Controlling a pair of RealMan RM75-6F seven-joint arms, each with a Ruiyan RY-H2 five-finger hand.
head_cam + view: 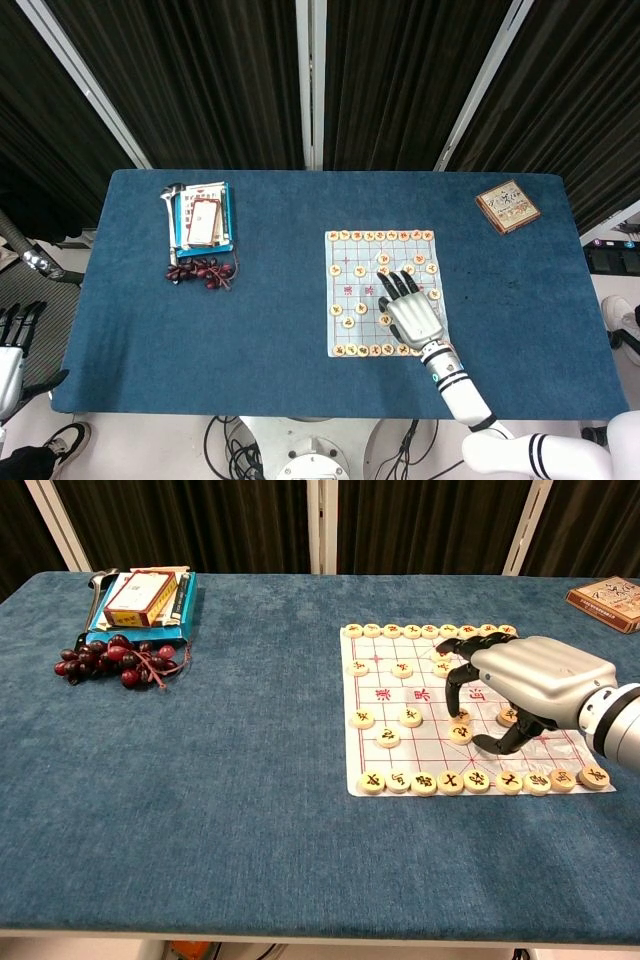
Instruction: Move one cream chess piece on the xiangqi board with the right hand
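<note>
The xiangqi board [350,275] lies right of the table's middle, with rows of cream pieces along its near and far edges and several loose ones between. My right hand [413,318] hovers palm down over the board's right half [385,695], fingers arched downward. One cream piece [461,732] lies flat on the board between the fingertips and the thumb, with a thin gap showing on both sides. In the head view this piece [386,319] sits at the hand's left edge. My left hand [12,345] hangs off the table's left side, fingers spread, holding nothing.
A bunch of dark grapes [115,660] lies at the far left in front of a stack of boxes and cards [140,600]. A brown patterned box [508,206] sits at the far right corner. Bare blue cloth [230,780] stretches between the stack and the board.
</note>
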